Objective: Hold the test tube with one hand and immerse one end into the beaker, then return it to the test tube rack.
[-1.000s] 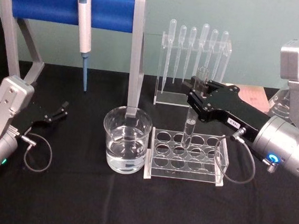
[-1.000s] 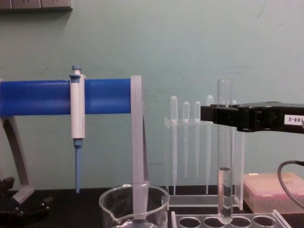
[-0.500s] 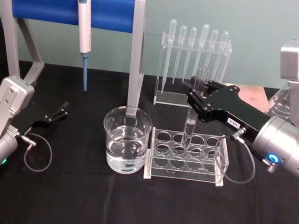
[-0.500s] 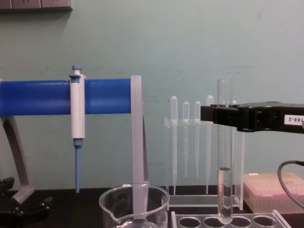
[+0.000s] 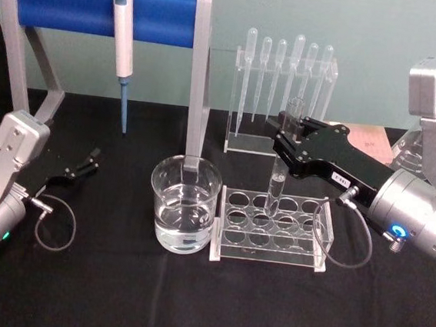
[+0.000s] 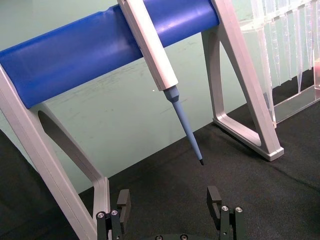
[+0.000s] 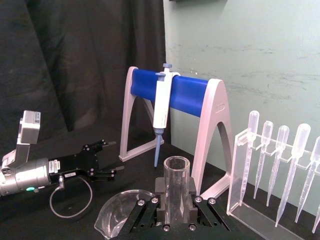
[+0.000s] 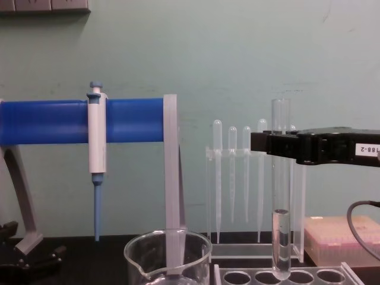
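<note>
On the black bench (image 5: 189,300), the test tube rack (image 5: 324,229) is set just right of the beaker (image 5: 183,214). The left gripper (image 5: 87,162) is parked at the left, jaws apart and empty. The right gripper's (image 5: 286,135) jaws are clamped on the upright test tube (image 5: 275,188), its rounded bottom at a back-row rack hole.

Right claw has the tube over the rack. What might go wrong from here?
1. The tube reaches down to the rack top, at a back-row hole; a sideways move may catch the rim, crack glass or drag the rack.
2. The beaker sits close beside the rack, a grey stand leg right behind it; the right claw might knock either.
3. The tube seems to hold liquid; tilting may spill it.
Left claw is parked, open, far left.
</note>
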You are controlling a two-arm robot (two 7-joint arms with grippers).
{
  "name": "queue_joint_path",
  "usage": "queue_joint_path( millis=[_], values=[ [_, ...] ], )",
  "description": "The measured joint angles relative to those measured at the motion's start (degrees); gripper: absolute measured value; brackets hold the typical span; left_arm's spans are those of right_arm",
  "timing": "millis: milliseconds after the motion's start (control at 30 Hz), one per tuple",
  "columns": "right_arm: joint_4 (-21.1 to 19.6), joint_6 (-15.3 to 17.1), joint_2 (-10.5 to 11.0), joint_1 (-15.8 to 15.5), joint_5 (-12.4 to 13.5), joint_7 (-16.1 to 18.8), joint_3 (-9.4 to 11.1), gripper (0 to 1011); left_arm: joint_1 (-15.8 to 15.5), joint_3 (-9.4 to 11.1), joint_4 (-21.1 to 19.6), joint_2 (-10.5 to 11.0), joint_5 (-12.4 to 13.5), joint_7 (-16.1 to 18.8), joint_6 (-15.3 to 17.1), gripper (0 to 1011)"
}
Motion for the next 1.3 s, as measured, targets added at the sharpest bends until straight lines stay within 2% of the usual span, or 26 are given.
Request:
queue_joint_path(
  millis=[1300],
  values=[
    [0.0,0.0,0.0,0.0,0.0,0.0,0.0,225,0.0,0.0,0.0,0.0,0.0,0.0,0.0,1000]
  ],
)
